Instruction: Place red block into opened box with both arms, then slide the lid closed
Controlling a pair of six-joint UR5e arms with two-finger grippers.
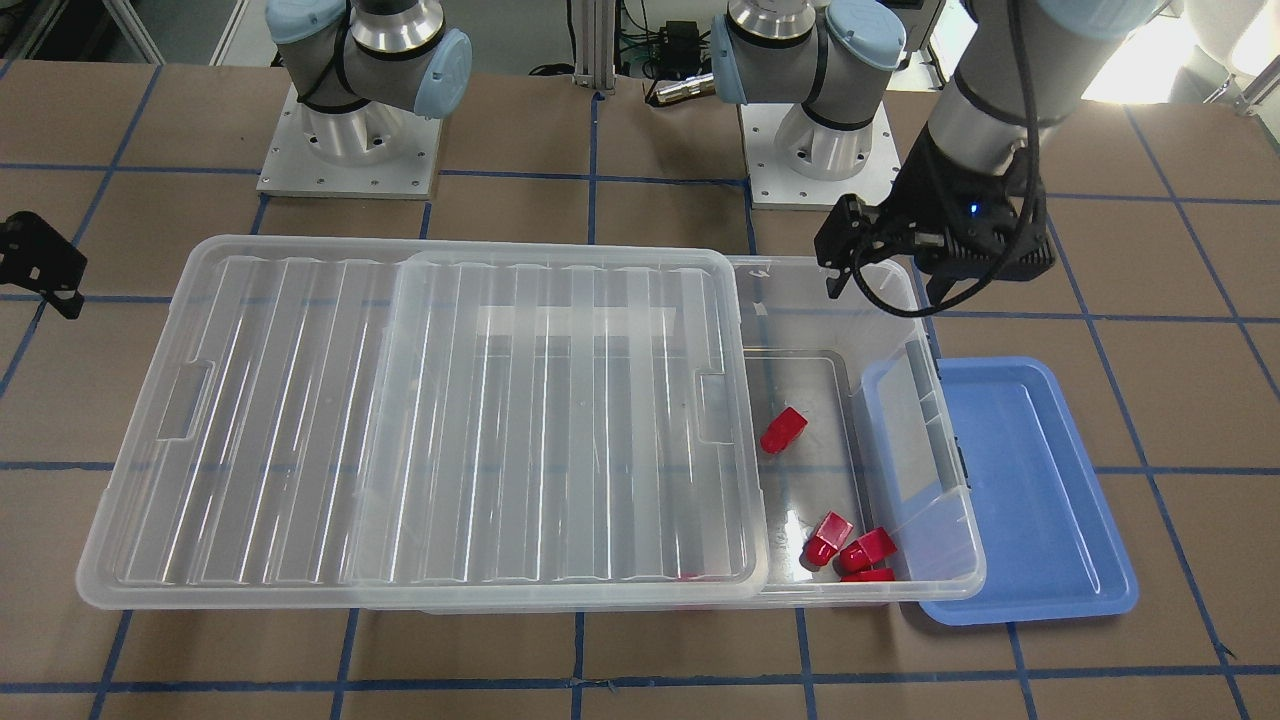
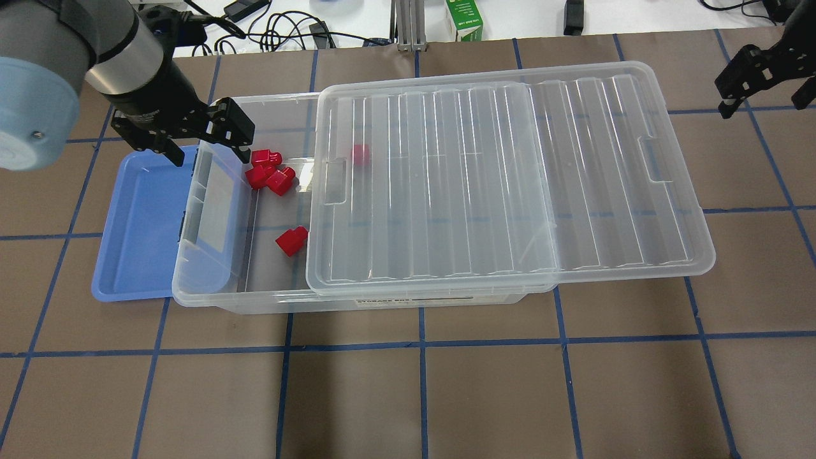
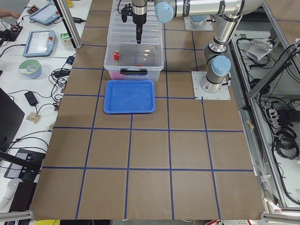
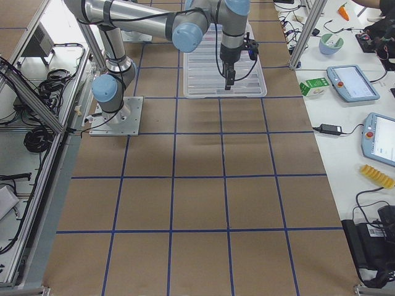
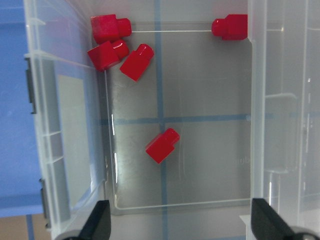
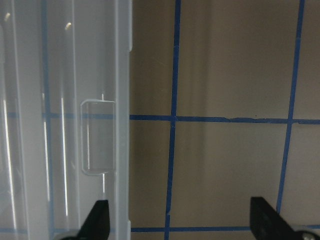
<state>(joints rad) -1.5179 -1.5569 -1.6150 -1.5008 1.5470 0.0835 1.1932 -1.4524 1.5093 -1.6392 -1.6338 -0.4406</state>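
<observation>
The clear box [image 2: 357,298] lies across the table. Its lid [image 2: 510,178] is slid toward my right and leaves the left end uncovered. Several red blocks lie inside: one alone [image 2: 292,240] on the floor, a cluster [image 2: 271,171] in the far corner, and one [image 2: 361,153] under the lid's edge. My left gripper [image 2: 204,140] hangs open and empty above the uncovered end, and its wrist view looks down on the lone block [image 5: 162,145]. My right gripper [image 2: 765,99] is open and empty over bare table, just beyond the lid's [image 6: 65,125] far short edge.
A blue tray [image 2: 137,223] lies against the box's left end. A green carton [image 2: 464,19], cables and a metal post stand beyond the table's far edge. Both arm bases [image 1: 350,150] sit behind the box.
</observation>
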